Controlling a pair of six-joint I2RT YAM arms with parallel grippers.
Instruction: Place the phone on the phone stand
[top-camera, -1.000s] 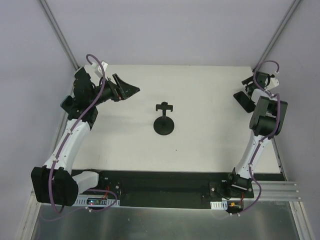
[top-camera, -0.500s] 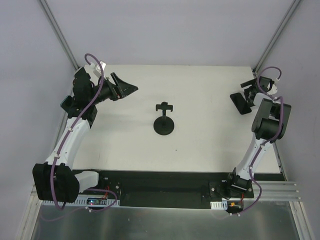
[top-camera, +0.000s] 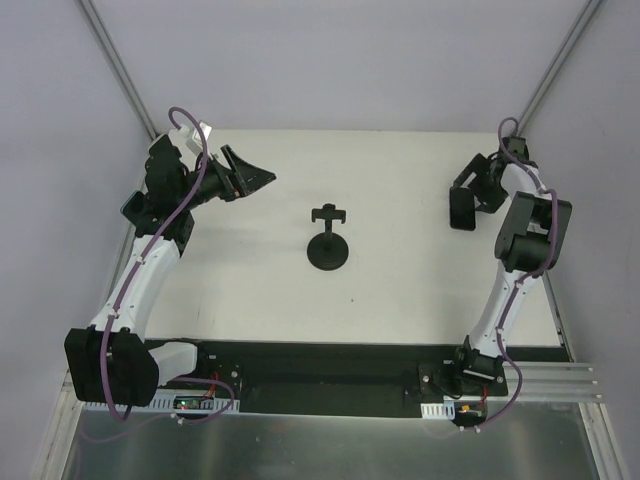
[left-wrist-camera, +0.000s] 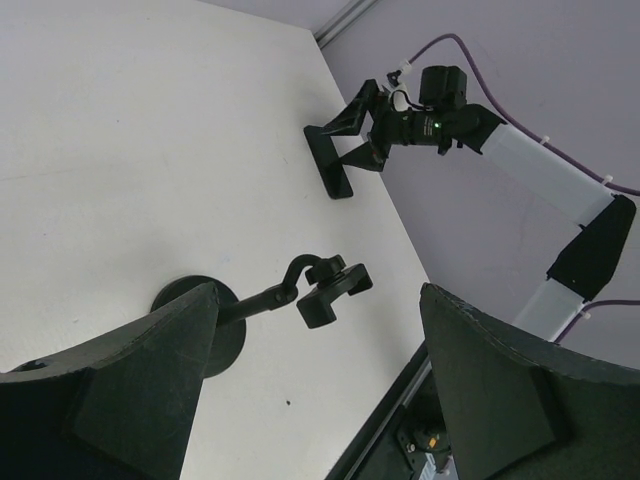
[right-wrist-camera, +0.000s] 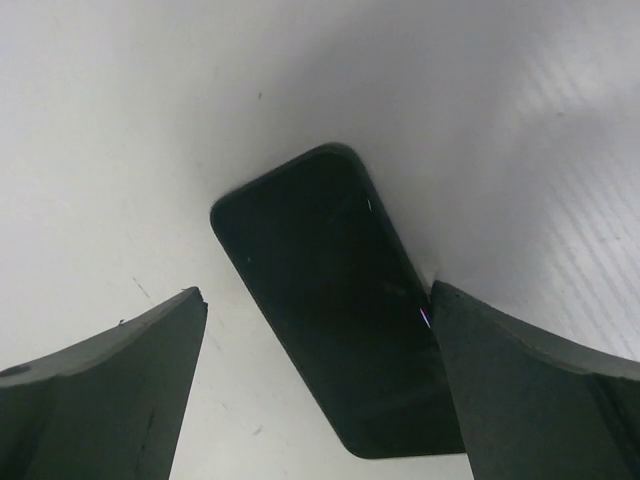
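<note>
The black phone (top-camera: 461, 208) lies on the white table at the right, away from the stand; it also shows in the right wrist view (right-wrist-camera: 330, 330) and the left wrist view (left-wrist-camera: 330, 165). The black phone stand (top-camera: 327, 245) stands at the table's middle with its cradle empty, and shows in the left wrist view (left-wrist-camera: 262, 298). My right gripper (top-camera: 474, 186) (right-wrist-camera: 318, 292) is open and straddles the phone. Its right finger (right-wrist-camera: 540, 390) touches the phone's long edge, and its left finger (right-wrist-camera: 100, 390) is apart from it. My left gripper (top-camera: 252, 178) (left-wrist-camera: 318, 290) is open and empty at the far left.
The side wall and its frame post (top-camera: 555, 70) stand close behind the right arm. The black base strip (top-camera: 330, 375) runs along the near edge. A small dark speck (top-camera: 351, 299) lies in front of the stand.
My right gripper has swung left from the right edge, and the phone has moved left across the table with it. The left arm has barely moved.
</note>
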